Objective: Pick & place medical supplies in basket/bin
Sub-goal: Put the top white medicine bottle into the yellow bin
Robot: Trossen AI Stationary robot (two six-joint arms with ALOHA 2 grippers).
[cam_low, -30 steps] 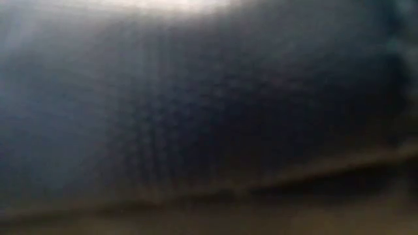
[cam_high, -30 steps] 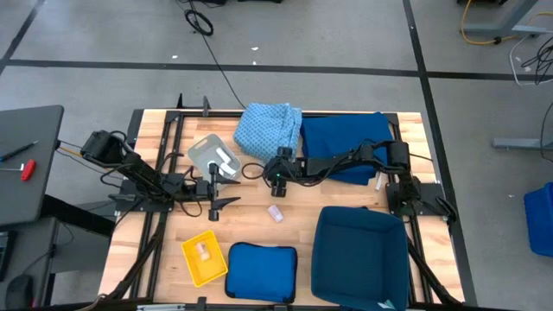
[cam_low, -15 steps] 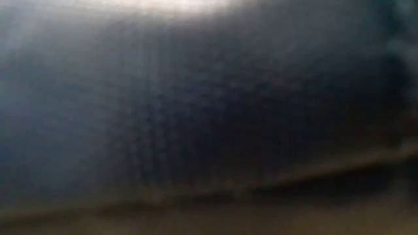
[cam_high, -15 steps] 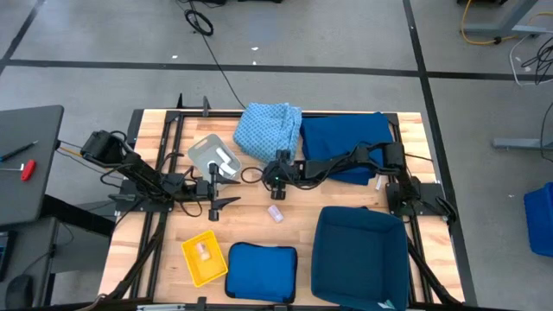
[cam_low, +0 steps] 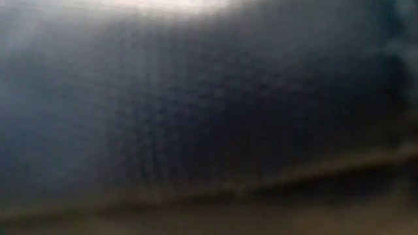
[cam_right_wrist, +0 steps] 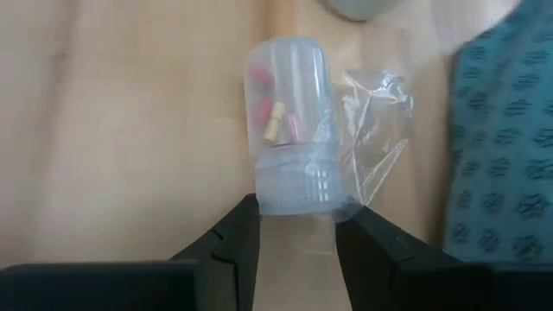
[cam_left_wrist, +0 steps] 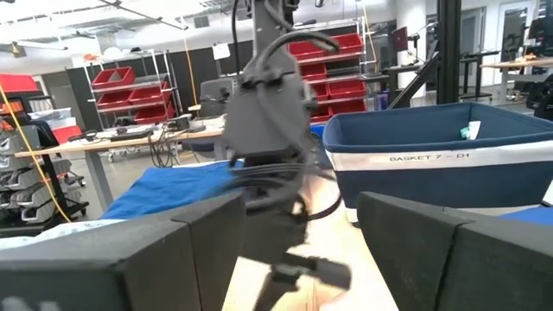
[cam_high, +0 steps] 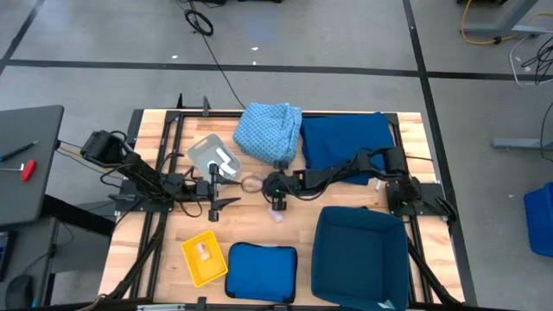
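**Between the right pincer's fingers: capped vial, ready for gripping**

Directly beneath right gripper (cam_high: 276,199), clear vial (cam_right_wrist: 289,130) lying flat on bare wood, pink and yellow bits inside, ribbed cap end between both fingers (cam_right_wrist: 229,250), not yet pinched. Just beside that cap, crinkled clear wrap (cam_right_wrist: 380,121) touching vial; beyond it, light blue patterned cloth (cam_right_wrist: 501,155). Best, by judgement: get firm squeeze on cap, then rise straight up to shed wrap without snagging. Likely home: yellow mesh basket (cam_high: 186,246), well away from pincer. Over by grey tray (cam_high: 200,152), left gripper (cam_left_wrist: 298,250) spread wide, empty, waiting
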